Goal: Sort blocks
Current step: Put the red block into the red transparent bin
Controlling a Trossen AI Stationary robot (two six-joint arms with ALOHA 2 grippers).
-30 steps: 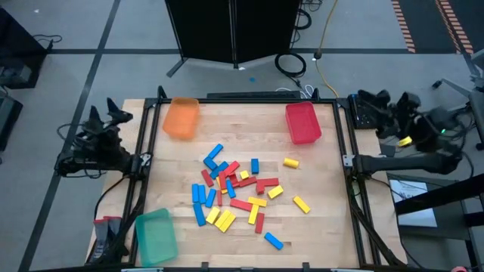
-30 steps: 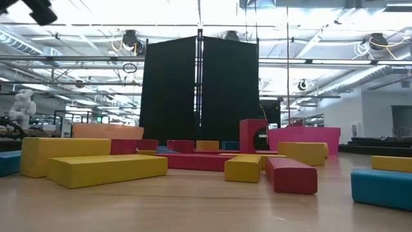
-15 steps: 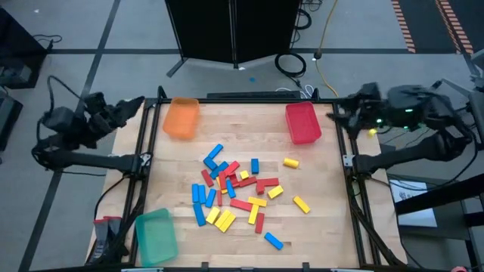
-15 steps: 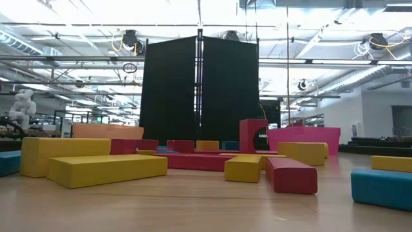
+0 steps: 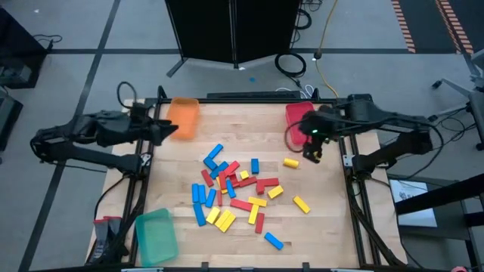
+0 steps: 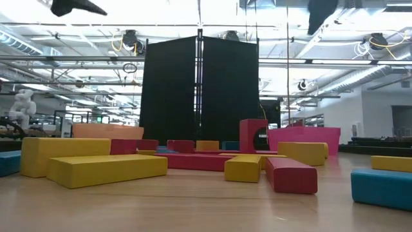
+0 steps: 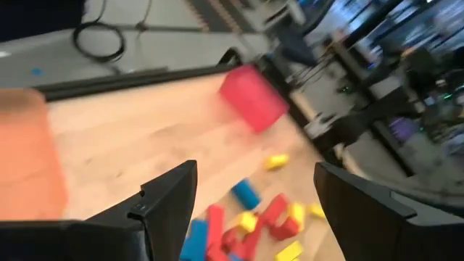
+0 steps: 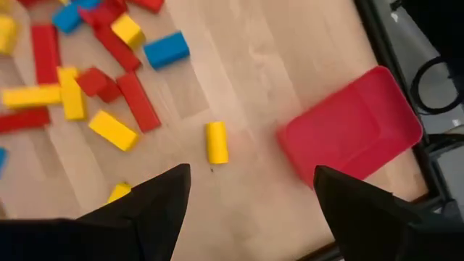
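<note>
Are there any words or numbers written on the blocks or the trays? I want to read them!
None can be read.
The blocks show plain red, blue and yellow, no letters.
The red tray, orange tray and green tray show no labels.
The table is bare wood, no print.
</note>
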